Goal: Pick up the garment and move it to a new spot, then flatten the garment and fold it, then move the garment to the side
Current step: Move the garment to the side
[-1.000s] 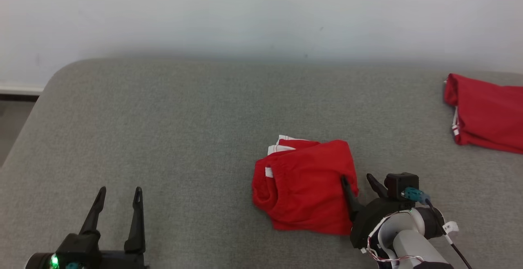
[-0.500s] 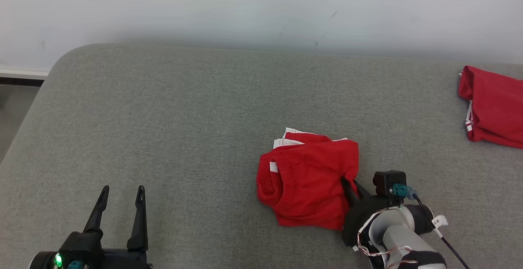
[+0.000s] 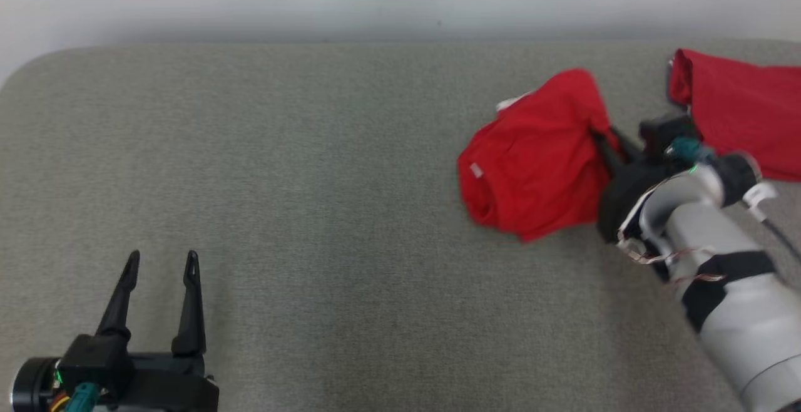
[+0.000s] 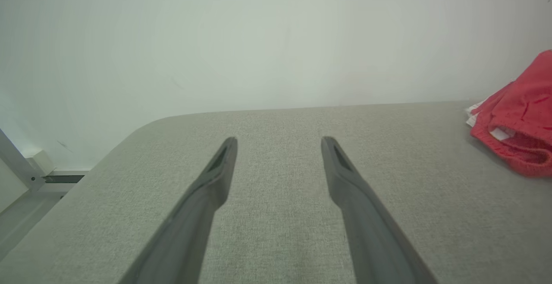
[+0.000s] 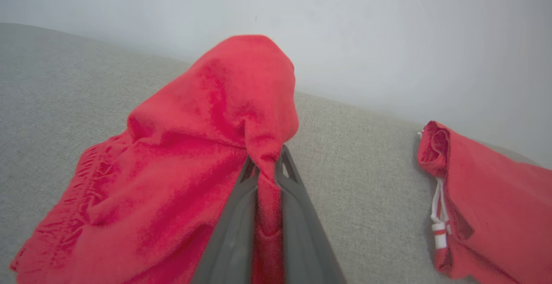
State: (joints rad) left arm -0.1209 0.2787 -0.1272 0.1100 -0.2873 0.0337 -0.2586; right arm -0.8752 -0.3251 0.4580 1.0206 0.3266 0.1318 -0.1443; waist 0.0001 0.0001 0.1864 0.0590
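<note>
Red fabric garment [image 3: 532, 155] hangs bunched over grey fabric-covered counter [image 3: 313, 180], far right, near second red folded garment [image 3: 738, 111]. Right gripper [image 5: 266, 167] pinched nearly closed on one fold of its edge. I judge single-point grip for carry. Left gripper [image 3: 161, 258] spread wide, empty, low at my left, idle.

Wide grey surface [image 3: 300, 168] left, second garment [image 3: 744, 111] right
</note>
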